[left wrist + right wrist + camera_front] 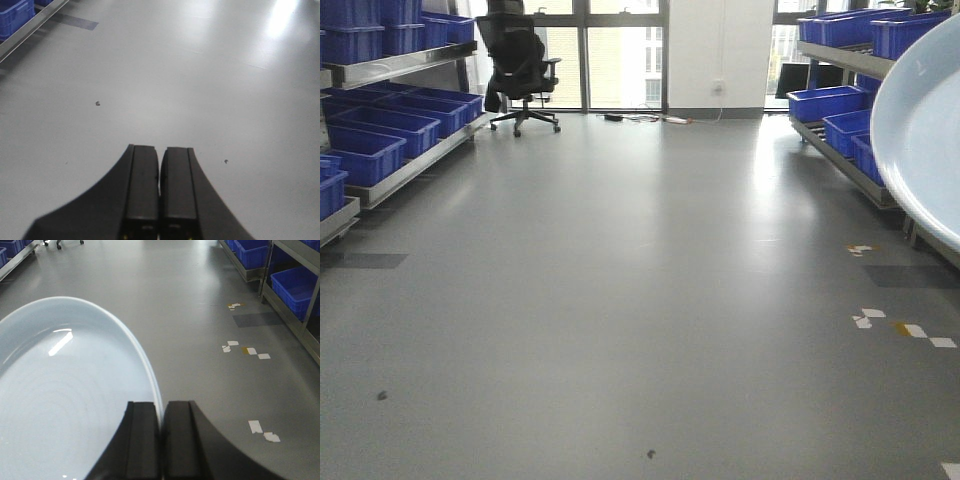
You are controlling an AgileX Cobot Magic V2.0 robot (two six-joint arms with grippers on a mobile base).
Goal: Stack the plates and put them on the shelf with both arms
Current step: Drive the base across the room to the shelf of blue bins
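A large glossy pale bluish-white plate (65, 400) fills the left of the right wrist view. My right gripper (161, 407) is shut on its rim, which passes between the two black fingers. The same plate (925, 130) shows tilted at the right edge of the front view, held above the floor. Only one plate is held. My left gripper (160, 152) is shut and empty, its fingers pressed together over bare grey floor. Neither gripper shows in the front view.
Metal shelves with blue bins line the left (380, 130) and the right (840, 110). A black office chair (520, 65) stands at the far back by the windows. White tape scraps (905, 325) lie on the grey floor at right.
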